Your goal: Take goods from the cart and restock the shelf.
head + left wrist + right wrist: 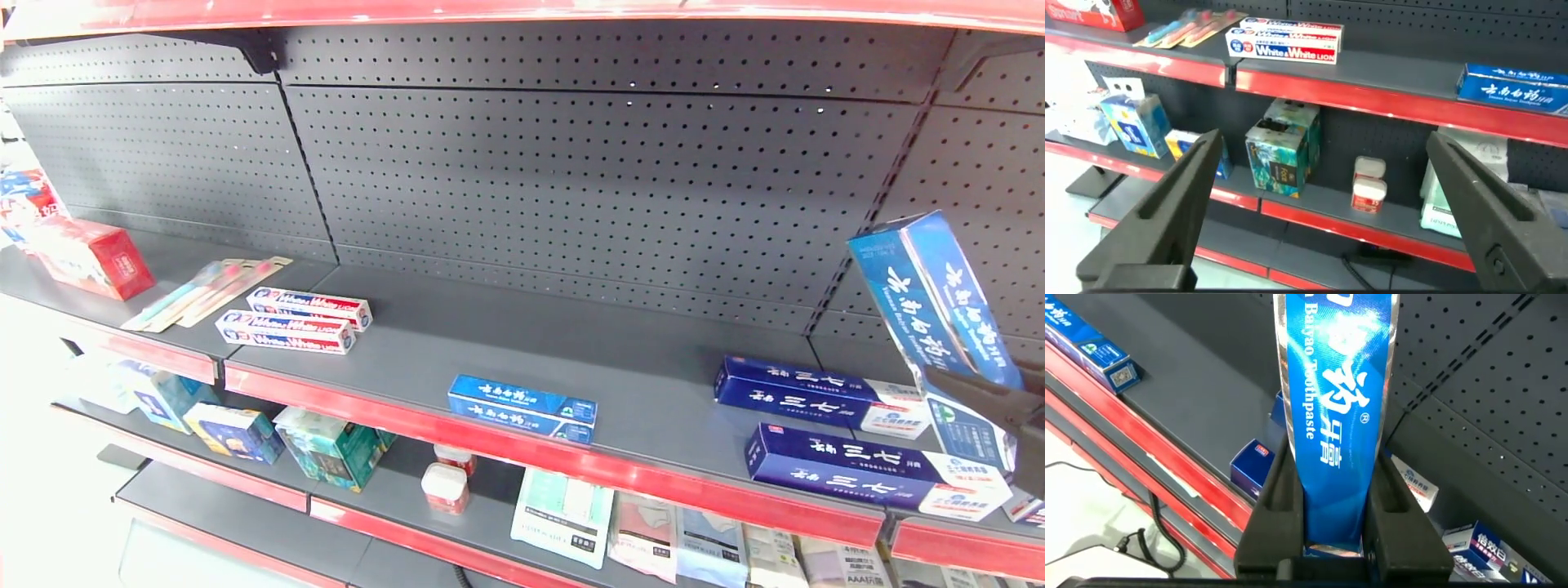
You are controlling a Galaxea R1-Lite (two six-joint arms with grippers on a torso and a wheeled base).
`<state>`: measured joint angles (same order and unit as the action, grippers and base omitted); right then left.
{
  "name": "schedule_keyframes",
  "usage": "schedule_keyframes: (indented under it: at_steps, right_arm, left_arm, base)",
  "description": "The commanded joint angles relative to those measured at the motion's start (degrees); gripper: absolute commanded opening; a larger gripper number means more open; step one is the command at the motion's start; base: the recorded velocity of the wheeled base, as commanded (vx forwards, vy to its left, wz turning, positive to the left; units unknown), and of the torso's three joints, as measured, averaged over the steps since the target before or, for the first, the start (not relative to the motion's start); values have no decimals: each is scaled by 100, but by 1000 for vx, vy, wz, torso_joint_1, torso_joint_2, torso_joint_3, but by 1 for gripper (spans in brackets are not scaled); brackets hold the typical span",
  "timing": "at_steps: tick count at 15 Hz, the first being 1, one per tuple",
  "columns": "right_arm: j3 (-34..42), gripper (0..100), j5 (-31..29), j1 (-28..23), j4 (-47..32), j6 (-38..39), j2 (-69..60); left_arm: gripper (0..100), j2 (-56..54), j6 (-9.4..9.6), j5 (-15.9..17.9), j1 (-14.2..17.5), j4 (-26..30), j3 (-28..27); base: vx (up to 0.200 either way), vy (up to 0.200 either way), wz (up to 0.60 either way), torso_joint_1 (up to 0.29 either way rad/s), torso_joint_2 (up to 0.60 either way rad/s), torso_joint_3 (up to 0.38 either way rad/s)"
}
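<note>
My right gripper [992, 404] [1331, 498] is shut on a light-blue toothpaste box [935, 314] [1333, 400], held tilted and nearly upright above the right end of the grey shelf [506, 343]. Under it lie two dark-blue toothpaste boxes [816, 392] [873, 469]. A matching light-blue box [522, 407] [1512, 86] lies flat near the shelf's front edge in the middle. My left gripper [1323, 204] is open with nothing between its fingers, low in front of the lower shelves.
Two red-and-white toothpaste boxes [287, 320] [1286, 42], toothbrush packs [204, 290] and a red carton [90, 255] occupy the shelf's left. Lower shelves hold tissue boxes [331, 447] [1282, 147], small white-lidded jars [445, 487] [1368, 184] and packets [563, 510]. Bare shelf lies between the middle and right boxes.
</note>
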<state>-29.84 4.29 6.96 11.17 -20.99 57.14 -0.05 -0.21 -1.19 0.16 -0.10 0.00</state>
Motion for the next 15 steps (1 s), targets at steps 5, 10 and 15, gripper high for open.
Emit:
schedule_keyframes:
  at_steps: [5, 10, 15]
  right_arm:
    - [-4, 0, 863, 288, -9, -177, 773]
    - [-716, 0, 1680, 315, 896, -1003, 2566]
    - [-1823, 0, 2067, 367, 1072, -907, 3963]
  left_arm:
    - [100, 5, 12, 14, 2, 1, 0]
    - [100, 5, 12, 5, 2, 1, 0]
    - [100, 5, 12, 5, 2, 1, 0]
  base:
    - [0, 0, 0, 0, 0, 0]
    - [0, 0, 0, 0, 0, 0]
    - [0, 0, 0, 0, 0, 0]
